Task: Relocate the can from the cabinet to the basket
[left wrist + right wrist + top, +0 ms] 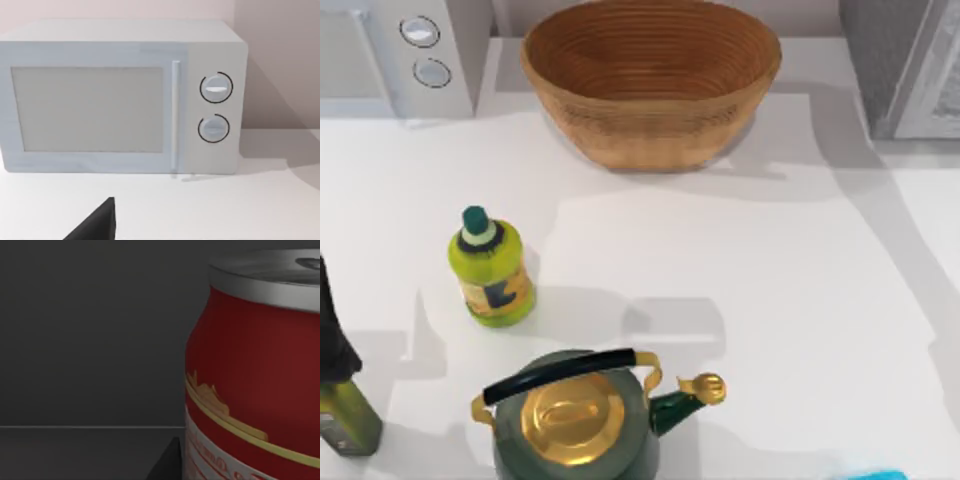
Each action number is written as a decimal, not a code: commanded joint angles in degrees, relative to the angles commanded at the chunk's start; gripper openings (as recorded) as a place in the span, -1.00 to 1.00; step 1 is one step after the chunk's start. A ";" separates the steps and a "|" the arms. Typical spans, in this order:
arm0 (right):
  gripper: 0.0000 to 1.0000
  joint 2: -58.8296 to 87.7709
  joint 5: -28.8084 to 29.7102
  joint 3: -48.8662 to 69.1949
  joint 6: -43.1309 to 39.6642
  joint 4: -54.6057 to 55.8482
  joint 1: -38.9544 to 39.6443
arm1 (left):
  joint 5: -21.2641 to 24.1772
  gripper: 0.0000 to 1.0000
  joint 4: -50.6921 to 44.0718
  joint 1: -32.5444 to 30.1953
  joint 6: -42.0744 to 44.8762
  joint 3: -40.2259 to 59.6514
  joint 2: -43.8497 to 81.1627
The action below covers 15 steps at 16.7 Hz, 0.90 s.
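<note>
From above, the woven basket (650, 80) sits at the table's far edge between a white microwave (415, 55) at left and the grey cabinet (905, 65) at right; a yellow-green bottle (492, 268) and a green kettle (575, 420) stand nearer. The left wrist camera faces the microwave (120, 97). The right wrist camera, inside a dim grey enclosure, sits close against the upright red can (255, 375); whether either pincer is open or closed cannot be told.

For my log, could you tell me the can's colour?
Red can, silver top; clearest in the right wrist view.
</note>
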 joint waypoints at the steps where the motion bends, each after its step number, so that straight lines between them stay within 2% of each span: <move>1: -1.00 0.00 0.00 0.00 0.00 0.00 0.00 | 0.00 1.00 0.00 0.00 0.00 0.00 0.00; 10: -1.00 -0.16 0.14 0.03 0.06 -0.15 0.18 | 0.00 1.00 0.00 0.00 0.00 0.00 0.00; 15: -1.00 -6.02 7.41 2.09 -0.16 -8.32 7.33 | 0.00 1.00 0.00 0.00 0.00 0.00 0.00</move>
